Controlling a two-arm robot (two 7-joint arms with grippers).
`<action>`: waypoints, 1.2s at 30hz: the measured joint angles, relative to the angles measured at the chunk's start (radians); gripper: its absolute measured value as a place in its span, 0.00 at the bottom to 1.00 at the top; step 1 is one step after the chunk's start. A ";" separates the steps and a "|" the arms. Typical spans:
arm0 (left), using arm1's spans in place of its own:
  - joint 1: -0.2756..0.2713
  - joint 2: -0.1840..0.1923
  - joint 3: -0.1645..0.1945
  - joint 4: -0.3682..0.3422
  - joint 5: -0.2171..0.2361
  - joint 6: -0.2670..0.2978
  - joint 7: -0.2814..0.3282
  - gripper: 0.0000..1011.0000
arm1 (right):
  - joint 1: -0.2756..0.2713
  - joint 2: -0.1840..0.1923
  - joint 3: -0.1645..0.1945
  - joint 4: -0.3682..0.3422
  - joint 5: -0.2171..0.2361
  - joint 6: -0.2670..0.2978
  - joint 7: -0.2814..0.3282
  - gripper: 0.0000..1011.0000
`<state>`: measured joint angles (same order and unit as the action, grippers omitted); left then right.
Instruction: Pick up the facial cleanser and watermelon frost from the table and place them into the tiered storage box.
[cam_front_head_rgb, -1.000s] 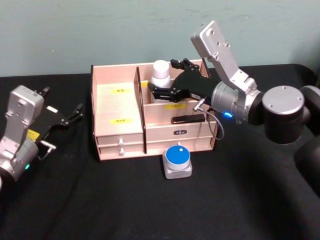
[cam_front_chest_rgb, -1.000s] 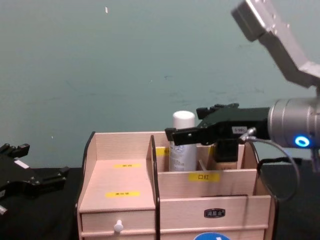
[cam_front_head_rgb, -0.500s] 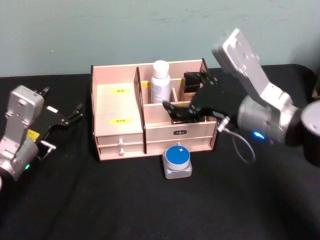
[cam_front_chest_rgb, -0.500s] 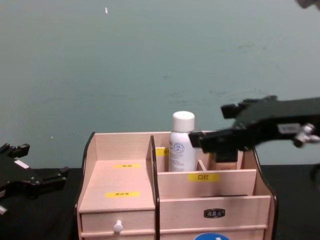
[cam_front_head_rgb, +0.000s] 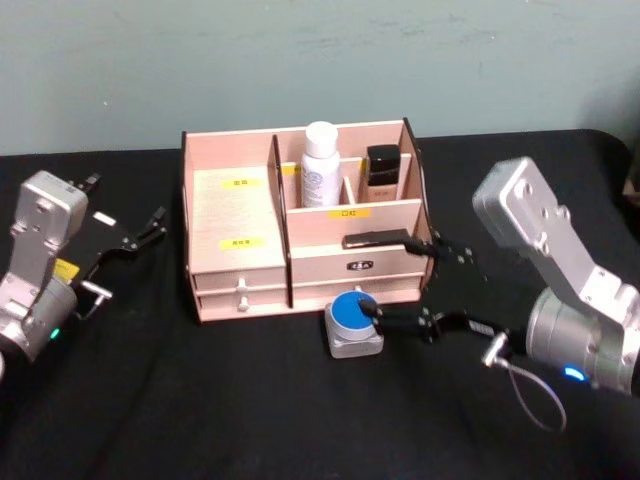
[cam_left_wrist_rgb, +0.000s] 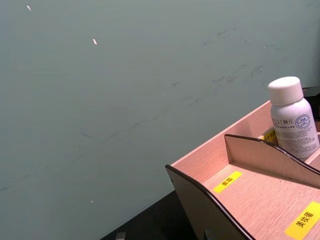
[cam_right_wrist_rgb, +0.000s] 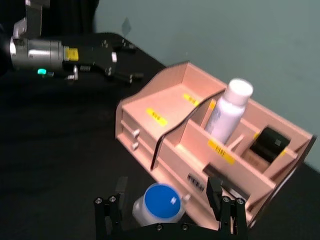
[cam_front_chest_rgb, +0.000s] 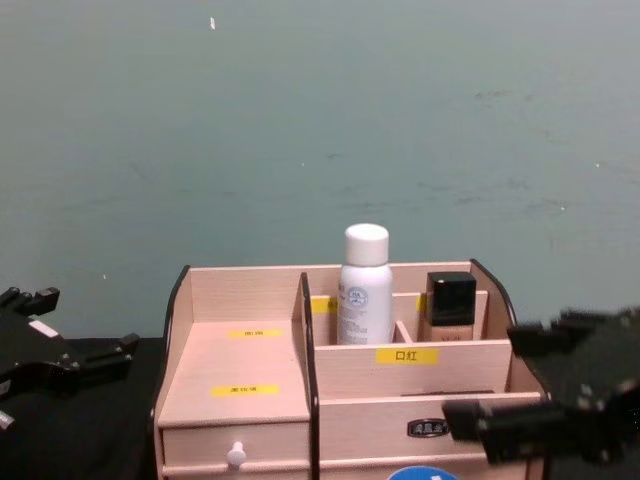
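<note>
Facial cleanser (cam_front_head_rgb: 320, 165) upright in tiered storage box (cam_front_head_rgb: 235, 215), rear-mid compartment. Watermelon frost (cam_front_head_rgb: 354, 320) on surface at box's 6 o'clock. R gripper (cam_right_wrist_rgb: 167, 184) at its 3-4 o'clock, jaws apart, not yet gripping. Centre it, grip below lid, lift clear of box front. L gripper (cam_right_wrist_rgb: 128, 62) parked at 9 o'clock, jaws apart.

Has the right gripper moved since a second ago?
Yes. The right gripper withdrew from over the tiered storage box, toward the watermelon frost before it.

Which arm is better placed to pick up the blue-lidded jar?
Right. The right tool, open, is at the jar in front of the box. The left tool sits far off at the left side of the table.
</note>
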<state>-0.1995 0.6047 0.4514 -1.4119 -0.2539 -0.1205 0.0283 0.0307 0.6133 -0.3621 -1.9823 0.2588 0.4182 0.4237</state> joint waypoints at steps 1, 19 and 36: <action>0.000 0.000 0.000 0.000 0.000 0.000 0.000 1.00 | -0.008 0.002 0.001 0.000 0.002 -0.002 -0.001 0.99; 0.000 0.000 0.000 0.000 0.000 0.000 0.000 1.00 | -0.013 -0.028 -0.057 0.153 -0.035 -0.055 -0.001 0.99; 0.000 0.000 0.000 0.000 0.000 0.000 0.000 1.00 | 0.026 -0.086 -0.074 0.235 -0.080 -0.092 0.001 0.99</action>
<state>-0.1995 0.6047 0.4514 -1.4120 -0.2539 -0.1205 0.0283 0.0572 0.5269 -0.4357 -1.7474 0.1783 0.3260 0.4242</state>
